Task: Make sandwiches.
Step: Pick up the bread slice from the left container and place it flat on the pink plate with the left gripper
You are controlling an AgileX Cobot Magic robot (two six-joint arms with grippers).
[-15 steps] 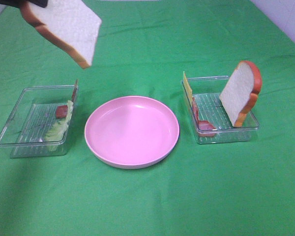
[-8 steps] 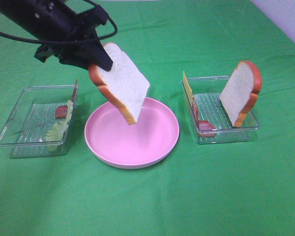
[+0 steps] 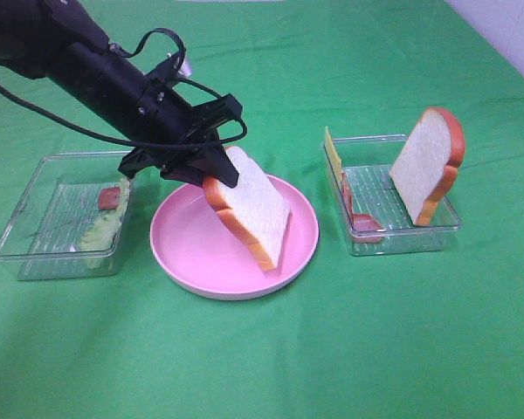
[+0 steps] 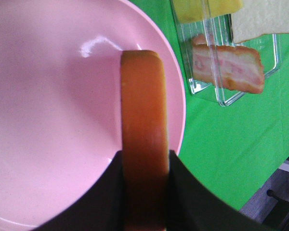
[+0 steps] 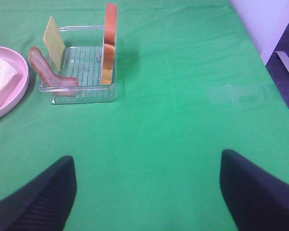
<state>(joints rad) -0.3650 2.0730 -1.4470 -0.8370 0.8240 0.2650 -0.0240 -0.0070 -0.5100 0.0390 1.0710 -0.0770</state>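
We see a round pink plate (image 3: 188, 244) in the middle of a table (image 3: 271, 358) covered in green cloth. The left tray (image 3: 48, 196), clear plastic with a ribbed floor, stands just beside the plate. The right tray (image 3: 384, 209), of the same kind, stands near its other side. A pale surface (image 3: 506, 35) shows past the table's far right corner.

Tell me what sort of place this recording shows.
Likely a lab tabletop staged for toy sandwich-making: a green cloth, a clear tray holding toy bread and bacon, a pink plate.
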